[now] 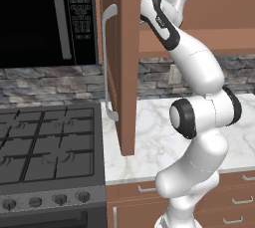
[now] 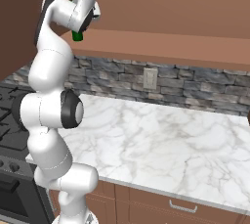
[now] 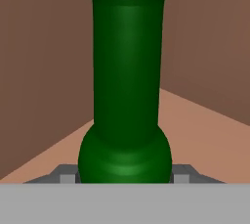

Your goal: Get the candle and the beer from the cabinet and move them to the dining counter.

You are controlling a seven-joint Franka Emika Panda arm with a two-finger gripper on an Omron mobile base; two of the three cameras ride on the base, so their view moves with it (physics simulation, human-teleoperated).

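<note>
The beer, a dark green glass bottle, stands close in front of the hand camera inside the brown cabinet. My gripper is shut on the beer, with a fingertip pressed against each side of its bulge. From the right base view a green end of the beer pokes out below my hand, which reaches into the cabinet at shelf height. The cabinet door hangs open beside my arm. The candle and the dining counter are out of view.
A marble worktop with a stone backsplash lies below the cabinet. A gas stove and a black microwave are to the left. The open door's long silver handle juts out near my upper arm.
</note>
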